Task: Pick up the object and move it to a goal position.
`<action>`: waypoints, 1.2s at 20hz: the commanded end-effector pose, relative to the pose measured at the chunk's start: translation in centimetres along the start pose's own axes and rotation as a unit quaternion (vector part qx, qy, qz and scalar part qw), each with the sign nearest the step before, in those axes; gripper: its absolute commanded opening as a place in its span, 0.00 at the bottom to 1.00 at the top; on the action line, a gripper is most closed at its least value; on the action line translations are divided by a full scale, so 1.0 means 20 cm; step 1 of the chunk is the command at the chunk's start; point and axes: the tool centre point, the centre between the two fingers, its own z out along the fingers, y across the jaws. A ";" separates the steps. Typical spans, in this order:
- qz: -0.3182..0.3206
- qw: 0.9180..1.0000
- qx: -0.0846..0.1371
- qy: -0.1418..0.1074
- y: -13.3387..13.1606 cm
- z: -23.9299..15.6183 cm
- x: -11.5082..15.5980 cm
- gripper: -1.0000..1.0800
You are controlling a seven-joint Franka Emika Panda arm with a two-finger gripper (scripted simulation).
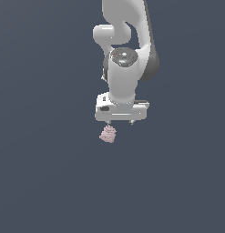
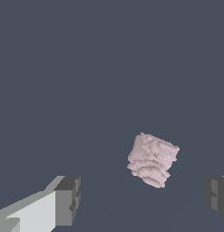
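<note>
The object (image 1: 107, 134) is a small pale pink lumpy blob with ridges, lying on the dark grey floor just in front of and below the arm's hand in the exterior view. In the wrist view the object (image 2: 152, 159) lies tilted, apart from both fingers. My gripper (image 1: 119, 122) hangs above it, open and empty. In the wrist view the gripper (image 2: 143, 197) has its jaws spread wide, with one finger (image 2: 68, 199) on one side and the other finger (image 2: 216, 195) at the frame's edge. The object sits closer to the second finger, above the line between them.
The white arm (image 1: 127, 54) rises behind the gripper toward the top of the exterior view. The plain dark grey floor (image 1: 41, 182) extends on all sides.
</note>
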 end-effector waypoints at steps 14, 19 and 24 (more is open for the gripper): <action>-0.003 1.000 -0.007 -0.013 -0.04 0.01 -0.04 0.96; 0.009 1.000 -0.007 -0.012 -0.02 0.04 -0.04 0.96; 0.045 0.999 -0.006 -0.010 0.03 0.13 -0.06 0.96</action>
